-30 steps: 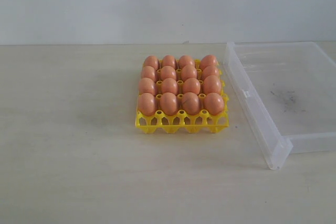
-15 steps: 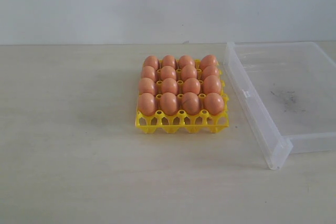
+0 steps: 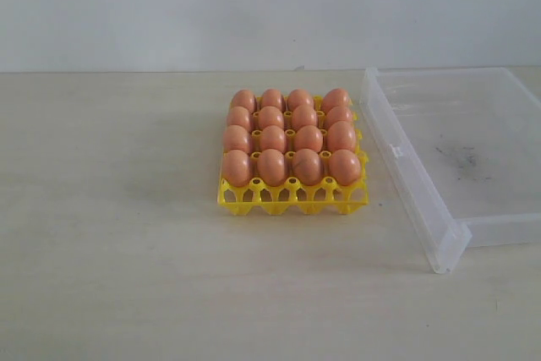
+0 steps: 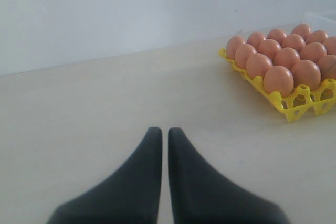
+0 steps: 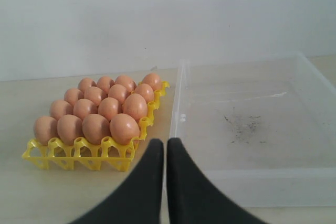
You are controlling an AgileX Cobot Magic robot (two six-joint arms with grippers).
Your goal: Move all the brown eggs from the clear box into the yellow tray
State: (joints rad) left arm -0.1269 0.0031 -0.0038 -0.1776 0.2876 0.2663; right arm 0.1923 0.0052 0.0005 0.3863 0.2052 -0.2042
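Nothing has moved since the earlier exterior views: tray, eggs and box lie exactly as before. The brown eggs point(image 3: 290, 135), sixteen in all, stand upright in four rows of four and fill every cup of the yellow tray point(image 3: 293, 199). The tray rests on the pale worktop point(image 3: 127, 234) near its middle. The clear box point(image 3: 499, 107) lies just to the right of the tray in the exterior view, its long near wall running alongside the tray's edge; whether the two touch cannot be told. The box holds no eggs. Its floor shows dark smudges point(image 3: 463, 158), and a small latch point(image 3: 396, 151) sits on the wall that faces the tray.

The left gripper point(image 4: 161, 132) has its dark fingers pressed together with only a hairline gap, holding nothing. It hangs over bare worktop, well apart from the tray, which lies ahead and to one side. The right gripper point(image 5: 160, 142) is likewise pressed together and empty, held well above the worktop, well back from both the box and the tray. A plain white wall point(image 3: 254, 6) closes the scene behind.
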